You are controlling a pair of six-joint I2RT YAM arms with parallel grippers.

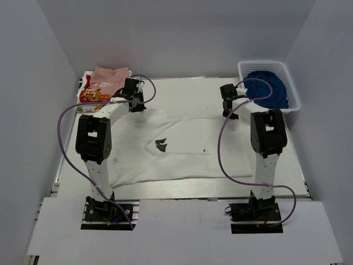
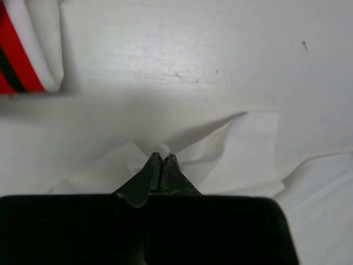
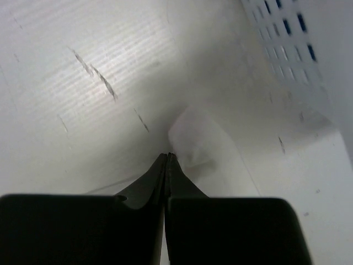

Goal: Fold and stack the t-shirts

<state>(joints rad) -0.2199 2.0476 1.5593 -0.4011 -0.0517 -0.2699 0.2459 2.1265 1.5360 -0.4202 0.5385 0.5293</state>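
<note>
While white t-shirt (image 1: 182, 143) lies spread mid-table, left gripper (image 2: 160, 160) clenched on sliver of its far left corner. Right gripper (image 3: 167, 157) clenched at far right corner, hold on cloth unclear. Risk: thin pinch slips on lift, corner drops, fold skews. Lifted cloth may brush pink shirt (image 1: 110, 76) far left.

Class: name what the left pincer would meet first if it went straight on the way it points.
The left pincer, shut on the white t-shirt, would probably press into the table just ahead; depth is unclear.
</note>
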